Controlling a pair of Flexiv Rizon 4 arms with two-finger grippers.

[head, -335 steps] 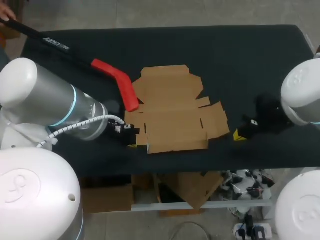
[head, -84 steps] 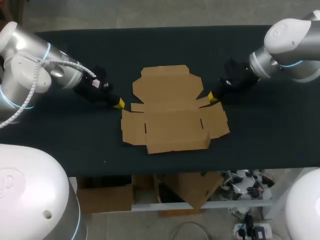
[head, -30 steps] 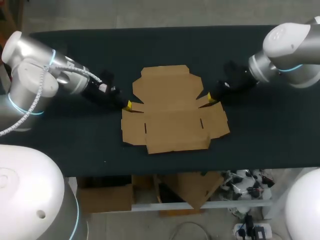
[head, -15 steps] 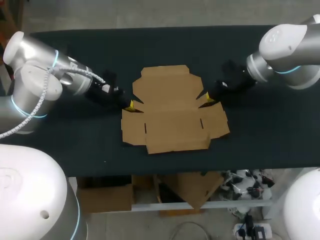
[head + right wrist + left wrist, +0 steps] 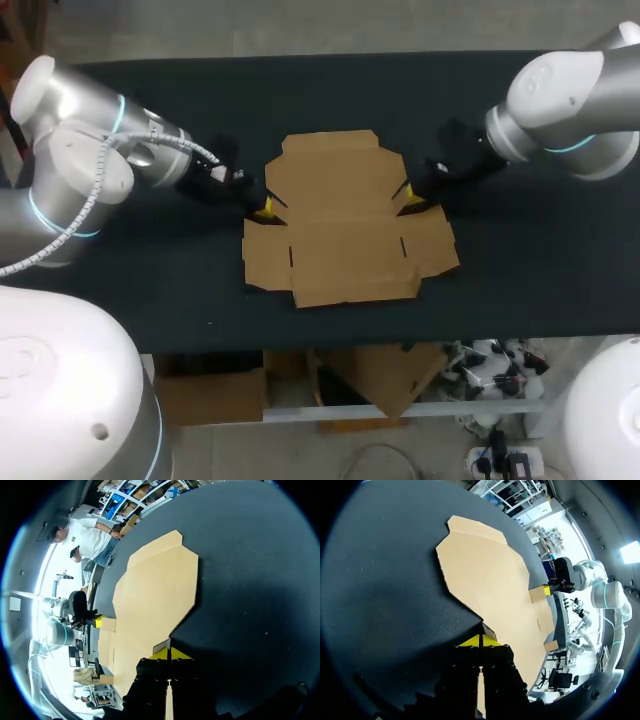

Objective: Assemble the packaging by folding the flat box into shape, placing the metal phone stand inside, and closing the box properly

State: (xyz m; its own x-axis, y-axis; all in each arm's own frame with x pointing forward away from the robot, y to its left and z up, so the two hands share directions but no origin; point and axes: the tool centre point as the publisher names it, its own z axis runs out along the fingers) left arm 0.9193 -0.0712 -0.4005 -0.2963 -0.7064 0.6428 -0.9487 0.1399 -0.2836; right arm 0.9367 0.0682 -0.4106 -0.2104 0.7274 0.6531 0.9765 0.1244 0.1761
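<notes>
The flat brown cardboard box (image 5: 340,215) lies unfolded at the middle of the black table. My left gripper (image 5: 265,207) is shut, its yellow tips at the notch on the box's left edge. My right gripper (image 5: 408,200) is shut too, with its tips at the notch on the right edge, against a small side flap. In the left wrist view the shut tips (image 5: 481,641) meet the cardboard's (image 5: 485,575) corner notch, and my right gripper (image 5: 547,589) shows across the sheet. In the right wrist view the shut tips (image 5: 170,653) touch a small flap of the cardboard (image 5: 150,595). No phone stand is in view.
The black table (image 5: 520,260) stretches wide on both sides of the box and behind it. Its front edge (image 5: 400,335) runs a short way from the box's near flaps.
Both grippers have slid inward, the left one to the right and the right one to the left, up to the box's side notches. The box itself lies as before.
</notes>
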